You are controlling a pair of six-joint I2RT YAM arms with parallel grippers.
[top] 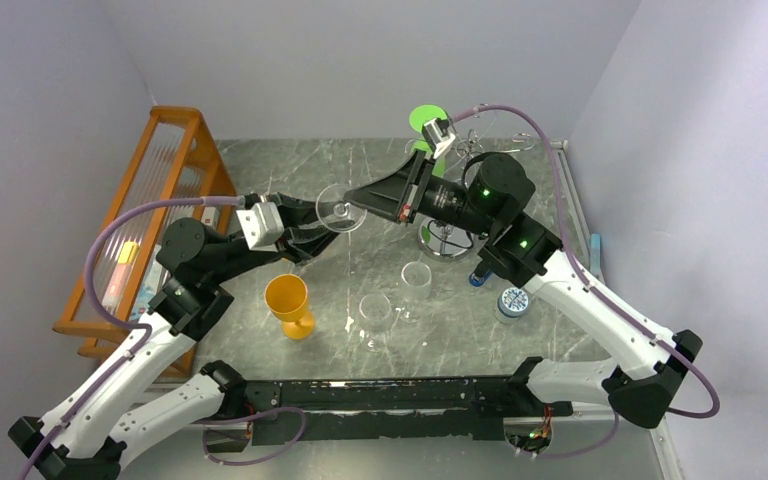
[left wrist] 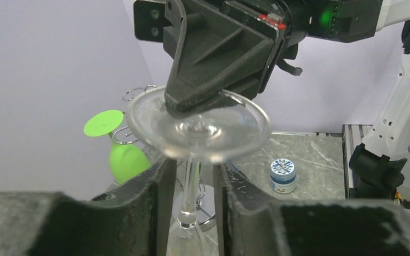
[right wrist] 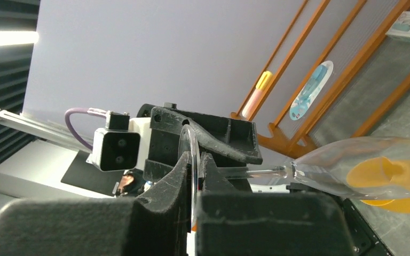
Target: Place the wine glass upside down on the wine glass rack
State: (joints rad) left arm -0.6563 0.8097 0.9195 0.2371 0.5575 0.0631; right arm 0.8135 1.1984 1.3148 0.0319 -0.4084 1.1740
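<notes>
A clear wine glass (top: 338,212) hangs in the air between both grippers, left of the chrome wine glass rack (top: 446,243). My right gripper (top: 357,206) is shut on the rim of the glass's round foot (left wrist: 203,130), which stands edge-on between its pads in the right wrist view (right wrist: 198,160). The bowl (right wrist: 363,165) points away from it. My left gripper (left wrist: 192,173) straddles the stem (left wrist: 192,181) with a gap on each side, so it is open. The rack's mirrored base (left wrist: 213,213) shows behind the stem. A green glass (top: 425,120) hangs upside down on the rack.
An orange goblet (top: 288,300) and two clear glasses (top: 376,312) (top: 417,278) stand on the marble table. A small blue-and-white jar (top: 512,300) sits right of the rack. The orange wooden slatted rack (top: 160,200) lines the left wall.
</notes>
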